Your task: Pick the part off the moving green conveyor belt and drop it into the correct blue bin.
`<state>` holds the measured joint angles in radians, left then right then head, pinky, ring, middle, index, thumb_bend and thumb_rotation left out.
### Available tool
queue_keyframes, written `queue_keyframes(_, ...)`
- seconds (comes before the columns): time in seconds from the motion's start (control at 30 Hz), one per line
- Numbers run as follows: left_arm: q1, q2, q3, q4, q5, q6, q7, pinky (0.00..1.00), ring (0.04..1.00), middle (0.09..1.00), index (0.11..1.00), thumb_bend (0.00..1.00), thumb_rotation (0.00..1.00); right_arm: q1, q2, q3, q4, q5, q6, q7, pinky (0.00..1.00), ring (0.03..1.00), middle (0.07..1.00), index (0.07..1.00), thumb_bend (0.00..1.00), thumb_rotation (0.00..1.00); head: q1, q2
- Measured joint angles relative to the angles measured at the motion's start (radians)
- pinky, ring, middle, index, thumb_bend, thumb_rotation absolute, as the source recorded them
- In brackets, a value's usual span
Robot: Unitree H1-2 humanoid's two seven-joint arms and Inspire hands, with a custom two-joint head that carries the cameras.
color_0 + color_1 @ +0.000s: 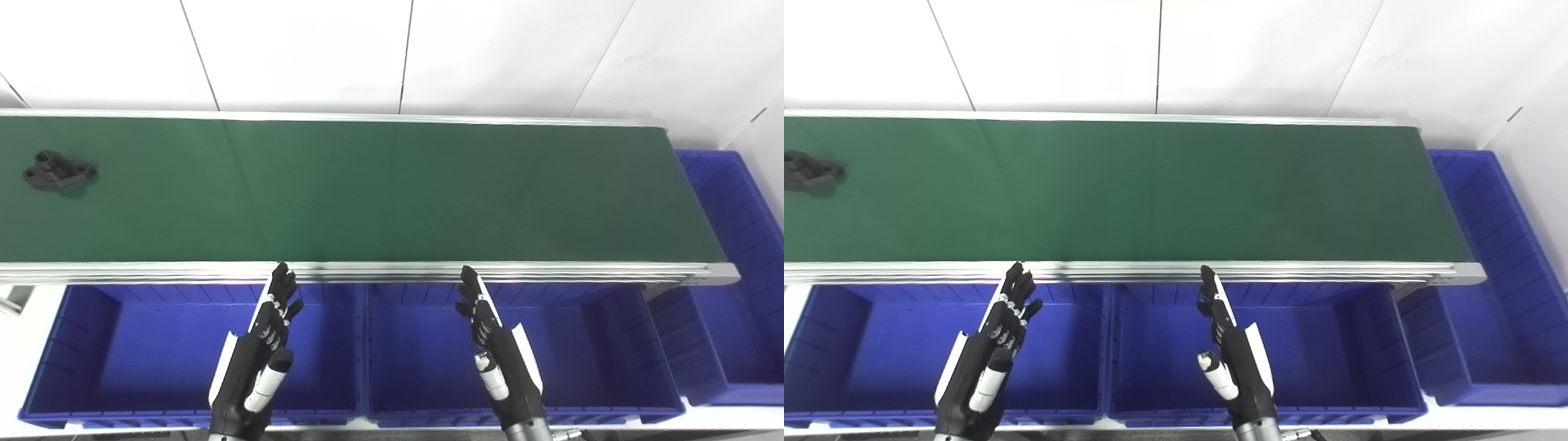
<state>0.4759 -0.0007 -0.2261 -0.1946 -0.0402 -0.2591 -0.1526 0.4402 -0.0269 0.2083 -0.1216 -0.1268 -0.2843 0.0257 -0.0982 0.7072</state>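
Both hands, left (264,343) and right (493,343), wait empty, fingers apart; reaching late for the part (58,171) on the belt (392,190) risks missing it.

The green conveyor belt (367,190) runs beyond my left robot hand (260,349); a black part (58,171) lies far to its left.

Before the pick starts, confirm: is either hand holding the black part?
No. The black part lies on the belt; left hand and right hand hold nothing.

Factory-style sorting line: conveyor belt (367,190), bins (184,355)
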Motion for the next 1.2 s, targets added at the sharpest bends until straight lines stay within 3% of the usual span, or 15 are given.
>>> queue_keyframes(1.2, -0.001, 0.011, -0.007, 0.001, -0.001, 0.000, 0.000, 0.95, 1.000, 1.000, 1.000, 0.91, 0.83, 0.000, -0.002, 0.004, 0.000, -0.002, 0.000, 0.000, 0.95, 0.993, 1.000, 1.000, 0.96, 1.00, -0.005, -0.002)
